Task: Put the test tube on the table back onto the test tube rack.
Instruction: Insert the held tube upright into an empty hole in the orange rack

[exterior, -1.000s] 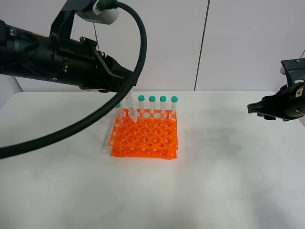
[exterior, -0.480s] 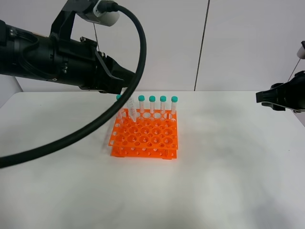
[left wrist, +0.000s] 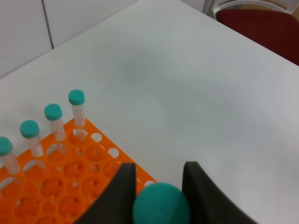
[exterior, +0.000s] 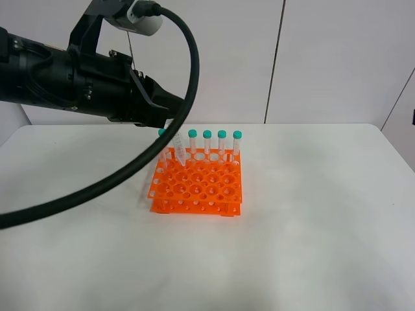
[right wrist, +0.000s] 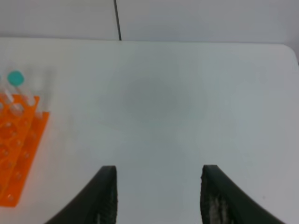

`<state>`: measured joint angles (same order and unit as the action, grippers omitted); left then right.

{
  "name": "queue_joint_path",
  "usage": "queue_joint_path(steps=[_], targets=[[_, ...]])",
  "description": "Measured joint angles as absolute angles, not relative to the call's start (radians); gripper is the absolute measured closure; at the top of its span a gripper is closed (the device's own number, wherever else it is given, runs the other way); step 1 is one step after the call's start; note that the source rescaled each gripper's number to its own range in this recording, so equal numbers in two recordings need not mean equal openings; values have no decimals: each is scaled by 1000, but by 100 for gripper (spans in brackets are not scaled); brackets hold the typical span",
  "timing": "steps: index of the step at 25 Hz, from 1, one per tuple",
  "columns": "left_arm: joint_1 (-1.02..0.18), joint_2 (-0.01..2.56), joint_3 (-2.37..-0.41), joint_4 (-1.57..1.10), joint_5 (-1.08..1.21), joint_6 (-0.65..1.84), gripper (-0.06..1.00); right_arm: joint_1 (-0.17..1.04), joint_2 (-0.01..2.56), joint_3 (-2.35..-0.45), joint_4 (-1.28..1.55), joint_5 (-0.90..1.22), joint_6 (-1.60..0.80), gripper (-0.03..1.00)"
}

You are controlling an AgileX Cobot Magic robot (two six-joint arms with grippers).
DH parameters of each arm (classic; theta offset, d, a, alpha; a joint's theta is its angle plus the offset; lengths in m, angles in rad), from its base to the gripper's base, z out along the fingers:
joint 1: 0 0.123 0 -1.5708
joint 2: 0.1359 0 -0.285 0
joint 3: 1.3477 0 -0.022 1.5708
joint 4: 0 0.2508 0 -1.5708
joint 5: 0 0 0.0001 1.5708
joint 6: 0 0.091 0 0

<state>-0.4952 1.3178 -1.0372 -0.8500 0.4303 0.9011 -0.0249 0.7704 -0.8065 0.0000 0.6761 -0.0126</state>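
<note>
Over the far left corner of the orange rack (exterior: 198,184), the left gripper (exterior: 167,120) has its jaws clamped on the green cap of the test tube (exterior: 177,148). So the tube is off the table (exterior: 311,227) and hangs beneath the jaws, cap up and pointed tip down. Its long axis isn't quite plumb: it leans, with the tip set a little towards the rack's middle, just in front of the row of capped tubes (exterior: 214,141) along the far edge. From where I stand I can't tell whether the tip has entered a hole or sits just above the top tier. I'd say the coming move turns on that lean, since the tube wants squaring up over one hole before it goes straight down. The left arm is plainly the nearer one. The right gripper (right wrist: 160,170) is well off to the right, out of the high view, with its jaws apart, nothing between them and only bare tabletop below. The table is white, matt and uncluttered around the rack. Pale wall panels stand behind it, and a thick black cable (exterior: 130,162) loops across the front.
</note>
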Motion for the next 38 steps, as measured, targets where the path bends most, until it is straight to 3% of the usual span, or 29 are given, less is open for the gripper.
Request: queue_joint_path(steps=[10, 18, 23, 32, 38], targets=[[-495, 1318, -1037, -850, 430, 902, 94, -25, 400, -806, -8, 964, 9, -3], [-495, 1318, -1037, -850, 430, 903, 94, -25, 253, -805, 0, 1107, 9, -3], [-495, 1318, -1037, -850, 432, 905, 94, -25, 191, -769, -6, 1123, 14, -3], [-495, 1318, -1037, -850, 446, 906, 94, -25, 20, -522, -6, 1064, 46, -3], [-495, 1318, -1037, -850, 453, 906, 94, -25, -6, -503, 0, 1041, 61, -3]])
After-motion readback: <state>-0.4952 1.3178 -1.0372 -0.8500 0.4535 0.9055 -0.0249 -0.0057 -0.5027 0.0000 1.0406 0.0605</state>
